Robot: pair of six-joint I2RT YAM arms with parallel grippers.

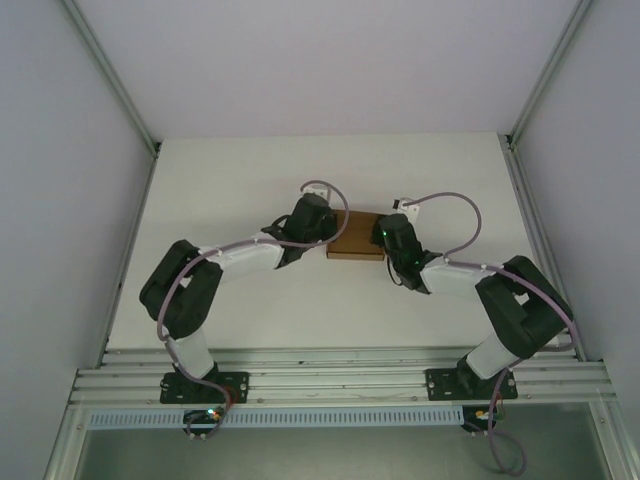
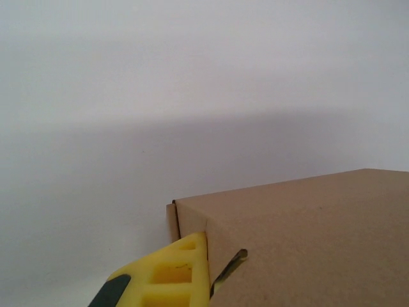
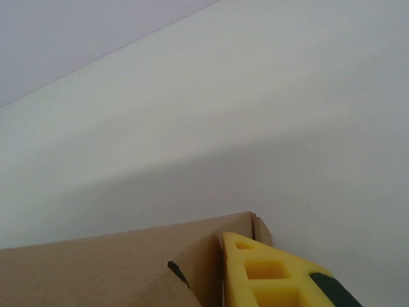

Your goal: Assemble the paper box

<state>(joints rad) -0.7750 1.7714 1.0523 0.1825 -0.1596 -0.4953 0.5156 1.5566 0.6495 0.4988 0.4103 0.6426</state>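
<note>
The paper box (image 1: pixel 357 241) is a small brown cardboard box held up above mid-table between the two arms. My left gripper (image 1: pixel 334 232) is at its left end and my right gripper (image 1: pixel 384 238) at its right end. In the left wrist view a yellow finger (image 2: pixel 172 275) lies flat against the end wall of the box (image 2: pixel 307 236), beside a narrow slot (image 2: pixel 231 263); the other finger is hidden behind the cardboard. In the right wrist view a yellow finger (image 3: pixel 262 275) lies along the opposite end wall of the box (image 3: pixel 96 268) the same way. The left gripper pinches its end wall; the right one is part open around its own.
The white table (image 1: pixel 250 180) stretches out around the box, with grey walls at the left, right and back. Aluminium rails (image 1: pixel 340 385) run along the near edge where the arm bases are bolted. Cables loop above both wrists.
</note>
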